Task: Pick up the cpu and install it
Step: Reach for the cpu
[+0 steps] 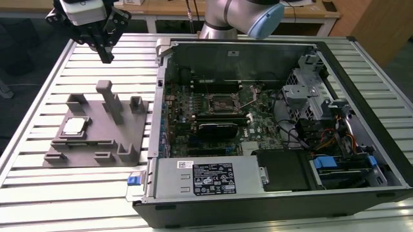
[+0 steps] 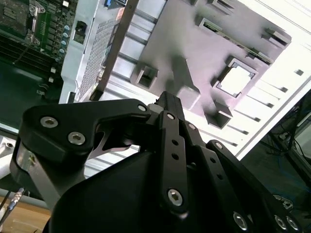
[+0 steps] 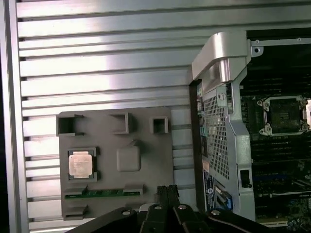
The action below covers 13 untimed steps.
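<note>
The cpu (image 1: pixel 73 126) is a small silvery square chip lying flat in a recess of the grey fixture plate (image 1: pixel 90 145) on the table, at the exterior view's left. Both wrist views show it too, as a pale square (image 3: pixel 81 163) (image 2: pixel 236 80) in its pocket. My gripper (image 1: pixel 105 57) hangs high above the table, over the fixture plate, fingers pressed together with nothing between them. In the first wrist view its fingertips (image 3: pixel 166 190) show over the fixture's edge. The open black socket frame (image 1: pixel 223 102) (image 3: pixel 283 115) sits on the motherboard inside the computer case.
The open computer case (image 1: pixel 271 193) takes up the exterior view's right, its metal wall (image 3: pixel 221 126) standing right beside the fixture. Upright grey blocks (image 1: pixel 108 99) rise from the fixture plate. A memory stick (image 3: pixel 104 192) lies in a slot of the fixture. The slatted aluminium table (image 1: pixel 38 203) lies around.
</note>
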Motion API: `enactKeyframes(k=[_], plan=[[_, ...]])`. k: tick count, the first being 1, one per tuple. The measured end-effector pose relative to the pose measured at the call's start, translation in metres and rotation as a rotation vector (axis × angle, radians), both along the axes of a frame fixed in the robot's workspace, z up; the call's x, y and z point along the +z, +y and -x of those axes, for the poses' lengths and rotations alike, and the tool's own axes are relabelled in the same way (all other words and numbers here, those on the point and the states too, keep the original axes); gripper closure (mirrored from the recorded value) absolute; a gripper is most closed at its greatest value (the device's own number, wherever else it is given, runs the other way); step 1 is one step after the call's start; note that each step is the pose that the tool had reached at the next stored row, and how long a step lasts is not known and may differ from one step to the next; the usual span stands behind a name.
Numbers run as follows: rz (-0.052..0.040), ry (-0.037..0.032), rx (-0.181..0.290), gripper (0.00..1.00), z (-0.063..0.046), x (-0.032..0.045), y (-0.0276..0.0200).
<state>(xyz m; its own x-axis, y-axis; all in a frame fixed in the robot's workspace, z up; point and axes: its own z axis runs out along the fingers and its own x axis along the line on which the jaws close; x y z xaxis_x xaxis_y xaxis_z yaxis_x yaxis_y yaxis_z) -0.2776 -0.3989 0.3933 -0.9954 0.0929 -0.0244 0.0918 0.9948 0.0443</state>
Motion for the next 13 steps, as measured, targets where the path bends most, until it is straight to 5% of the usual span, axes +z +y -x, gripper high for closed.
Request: enactKeyframes(k=[13], plan=[[0.0000,0.0000,-0.003,0.89,0.023,0.0000,0.0000]])
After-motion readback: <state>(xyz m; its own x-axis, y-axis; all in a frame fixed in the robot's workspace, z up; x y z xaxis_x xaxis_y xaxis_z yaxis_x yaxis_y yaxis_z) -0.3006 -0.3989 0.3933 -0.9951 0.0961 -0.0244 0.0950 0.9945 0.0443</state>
